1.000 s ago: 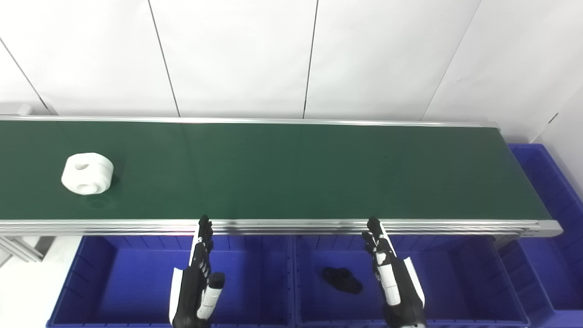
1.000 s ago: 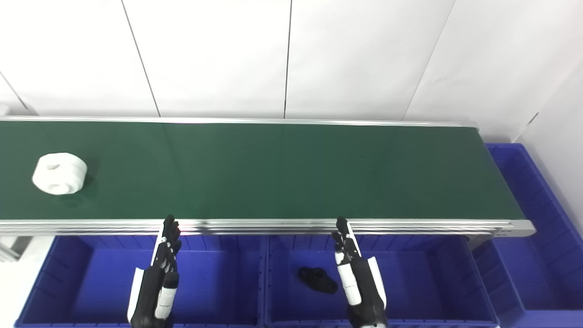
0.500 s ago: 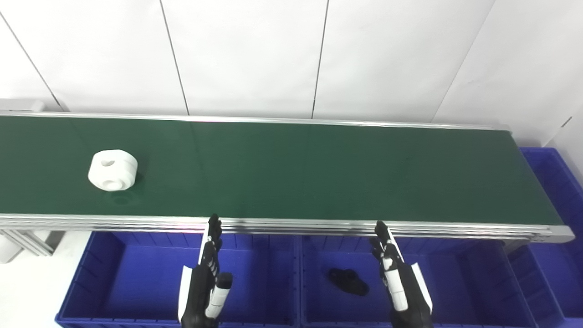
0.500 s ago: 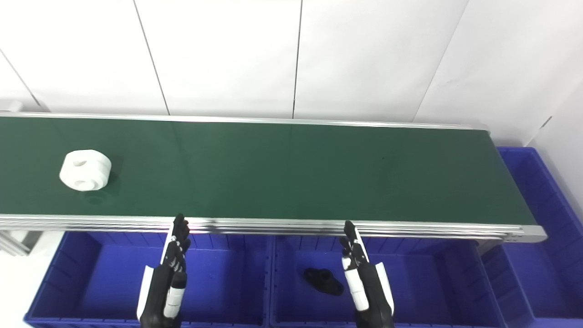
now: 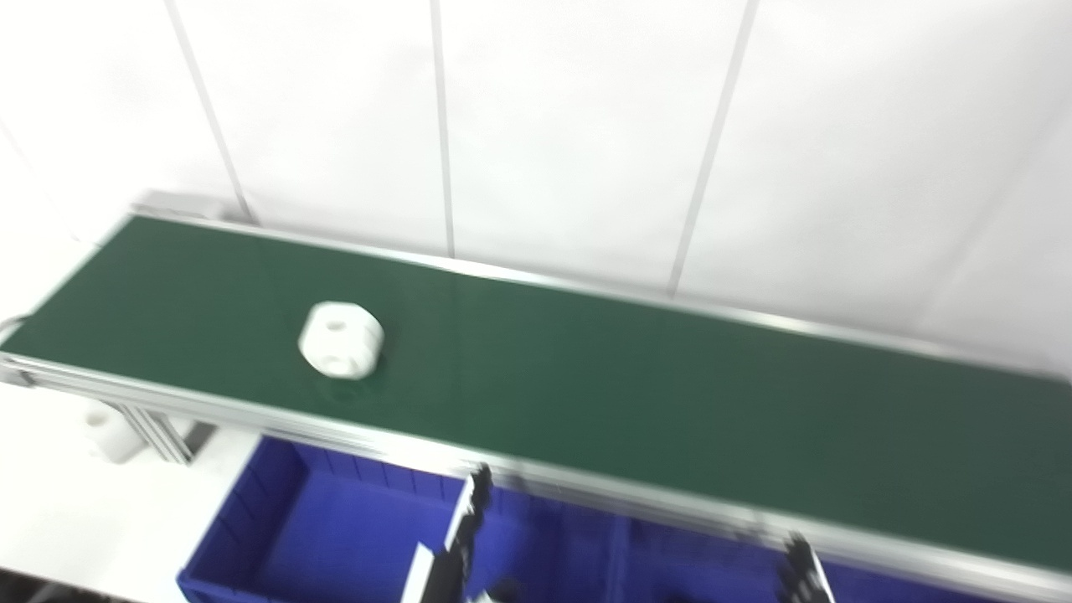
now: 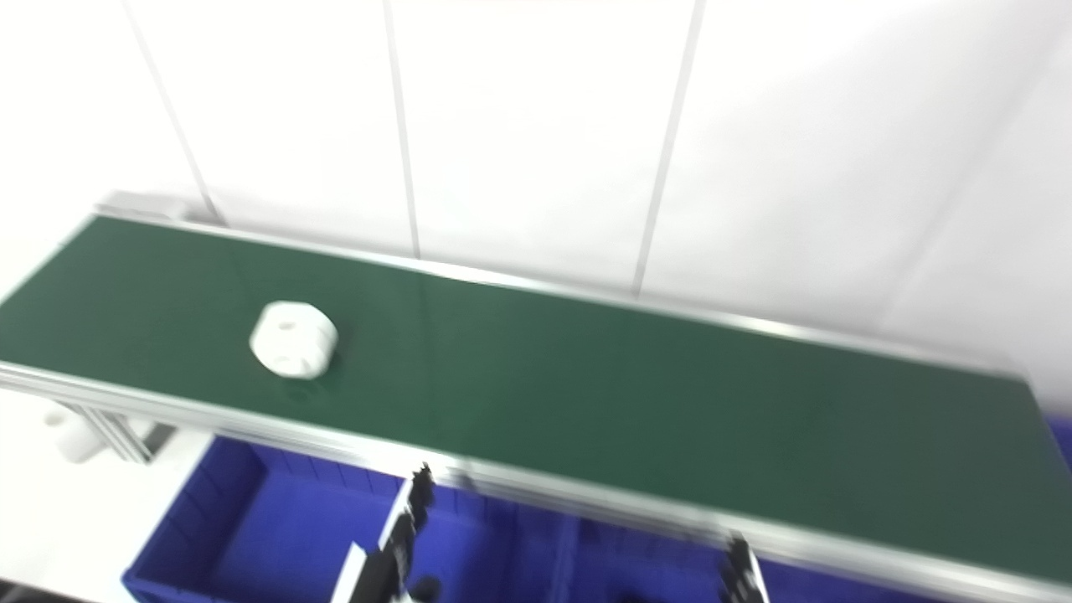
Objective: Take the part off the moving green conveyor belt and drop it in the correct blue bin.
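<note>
A white round part (image 5: 341,339) with holes lies on the left half of the green conveyor belt (image 5: 636,394). My left hand (image 5: 452,561) shows at the bottom edge over the left blue bin (image 5: 335,528), fingers straight and apart, holding nothing. Only the fingertips of my right hand (image 5: 801,574) show at the bottom right, below the belt's near rail. Both hands are well short of the part. The picture is blurred.
A white panelled wall stands behind the belt. The belt's silver near rail (image 5: 586,490) runs between the hands and the belt. A silver leg stands under the belt's left end.
The whole picture has swung left and tilted, so the camera has moved. The white part sits further right along the belt. Both hands keep their straight pose, now mostly cut off.
</note>
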Available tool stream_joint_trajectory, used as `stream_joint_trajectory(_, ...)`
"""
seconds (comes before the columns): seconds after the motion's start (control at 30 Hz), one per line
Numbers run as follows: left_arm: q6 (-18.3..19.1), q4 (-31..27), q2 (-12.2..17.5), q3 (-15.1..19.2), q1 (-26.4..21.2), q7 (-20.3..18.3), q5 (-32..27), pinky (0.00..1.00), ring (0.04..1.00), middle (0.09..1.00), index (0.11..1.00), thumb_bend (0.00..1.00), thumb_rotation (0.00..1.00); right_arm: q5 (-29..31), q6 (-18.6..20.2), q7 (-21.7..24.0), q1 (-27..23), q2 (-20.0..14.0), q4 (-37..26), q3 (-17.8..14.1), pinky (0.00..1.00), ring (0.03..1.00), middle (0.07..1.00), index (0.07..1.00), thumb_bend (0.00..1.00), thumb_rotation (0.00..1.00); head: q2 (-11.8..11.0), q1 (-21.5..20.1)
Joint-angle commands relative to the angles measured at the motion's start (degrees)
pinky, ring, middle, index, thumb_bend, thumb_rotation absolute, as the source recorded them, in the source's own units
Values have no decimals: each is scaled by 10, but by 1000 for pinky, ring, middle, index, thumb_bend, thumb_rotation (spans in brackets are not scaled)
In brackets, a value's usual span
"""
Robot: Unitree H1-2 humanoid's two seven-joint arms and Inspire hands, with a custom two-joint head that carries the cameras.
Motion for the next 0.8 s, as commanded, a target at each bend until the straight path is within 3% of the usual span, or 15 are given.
stream_joint_trajectory(0.0, -26, 0, -30, -24, -8, 12, 12, 960, 972, 993, 1000, 865, 851, 17, -37, 13, -13, -3, -1, -4, 1000, 1000, 1000, 1000, 828, 982, -8, 11)
stream_joint_trajectory(0.17, -28, -9, -29, -35, -9, 24, 12, 891, 939, 976, 1000, 826, 802, 12, -46, 20, -17, -10, 12, -5, 1000, 1000, 1000, 1000, 828, 999, -9, 19)
stream_joint_trajectory(0.33, -28, -78, -5, -65, -11, 55, 57, 858, 934, 973, 1000, 865, 787, 17, -36, 21, -16, -8, 4, -4, 1000, 1000, 1000, 1000, 837, 1000, -4, 22)
stream_joint_trajectory(0.4, -28, -124, 13, -75, -20, 75, 87, 781, 886, 917, 961, 945, 642, 21, -32, 23, -17, -7, 2, -3, 1000, 1000, 1000, 1000, 829, 1000, 0, 22)
stream_joint_trajectory(0.5, -20, -198, 37, -62, -39, 65, 135, 730, 845, 882, 898, 961, 560, 22, -28, 25, -18, -5, -1, -1, 1000, 1000, 1000, 1000, 826, 1000, 4, 19)
stream_joint_trajectory(0.63, 85, -304, 82, -27, -74, -24, 173, 715, 805, 823, 797, 975, 534, 11, -29, 23, -19, -6, -4, 5, 1000, 1000, 1000, 1000, 828, 1000, 14, 12)
stream_joint_trajectory(0.77, 290, -414, 150, 14, -155, -192, 186, 741, 800, 813, 797, 947, 493, 7, -30, 21, -21, -4, -4, 9, 1000, 1000, 1000, 1000, 813, 1000, 19, 7)
